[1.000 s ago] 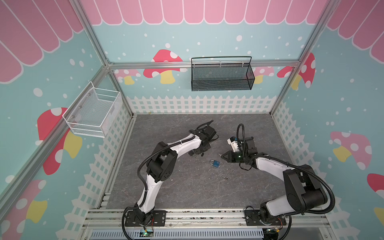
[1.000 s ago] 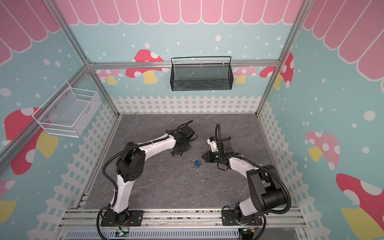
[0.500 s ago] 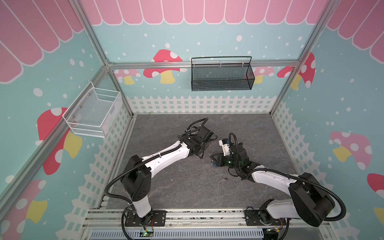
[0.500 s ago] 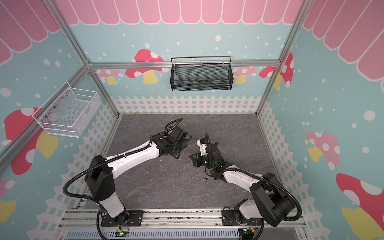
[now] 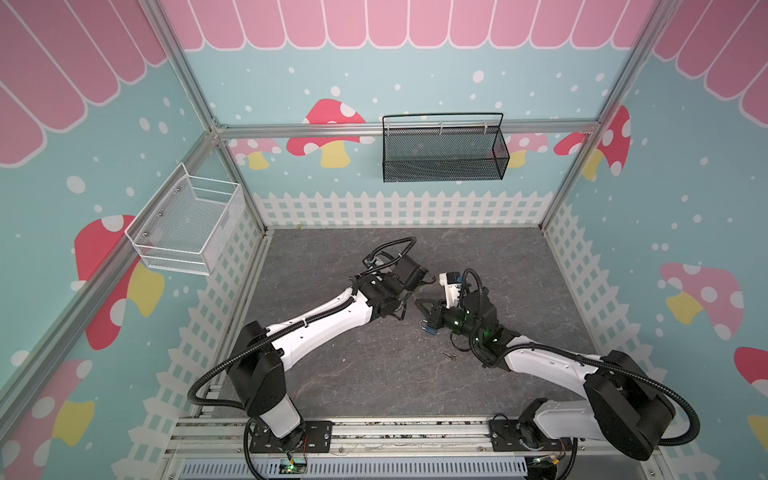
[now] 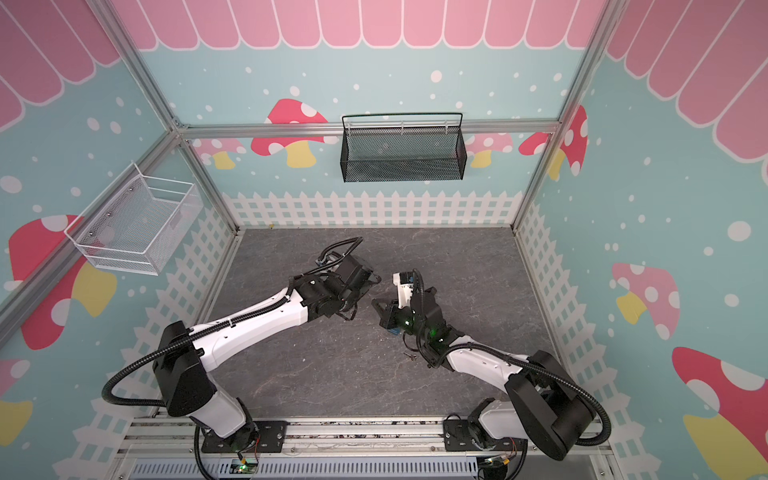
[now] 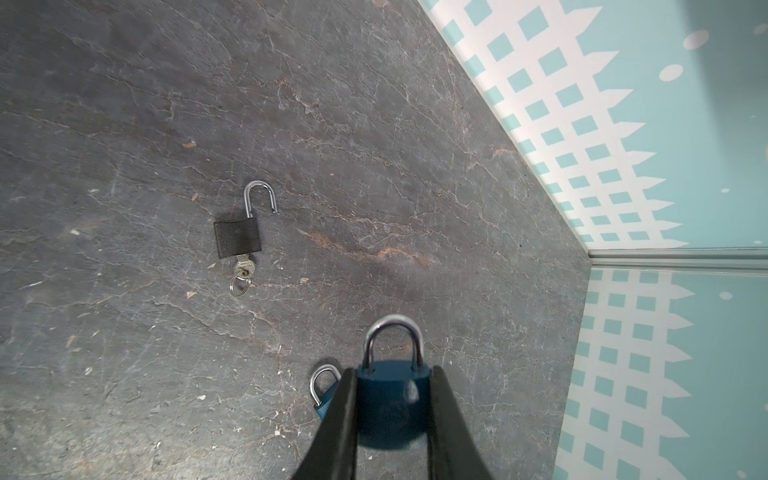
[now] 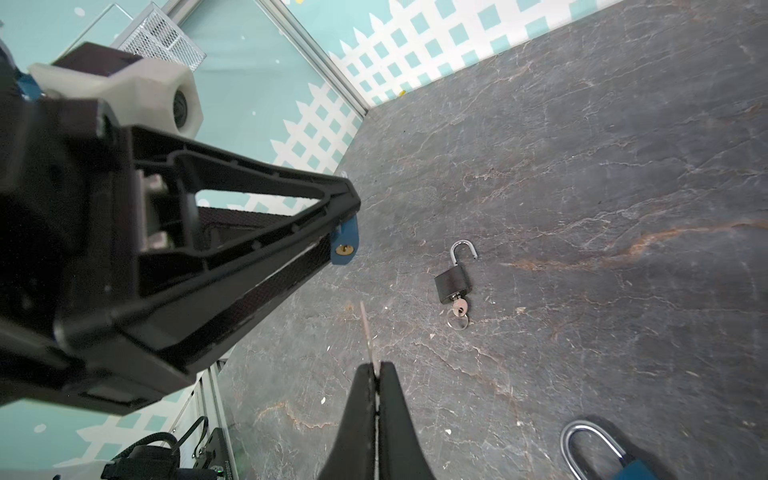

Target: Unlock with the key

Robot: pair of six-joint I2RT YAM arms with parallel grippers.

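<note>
While left wrist looks down: left gripper (image 7: pixel 392 371) part-open, clamping blue padlock (image 7: pixel 392 399) above the floor (image 7: pixel 374 166).
Right wrist: right gripper (image 8: pixel 376 365) pinched tight on key (image 8: pixel 368 332), short of that padlock's keyhole.
Both top views: second blue padlock (image 5: pixel 430 328) lies beside right gripper.

Dark grey veined stone-look tabletop (image 5: pixel 345 386) — near frame centre lie a blue metal padlock (image 5: pixel 430 330), a small silver key (image 5: pixel 448 355) — also an open-shackled black padlock (image 7: pixel 238 239).
</note>
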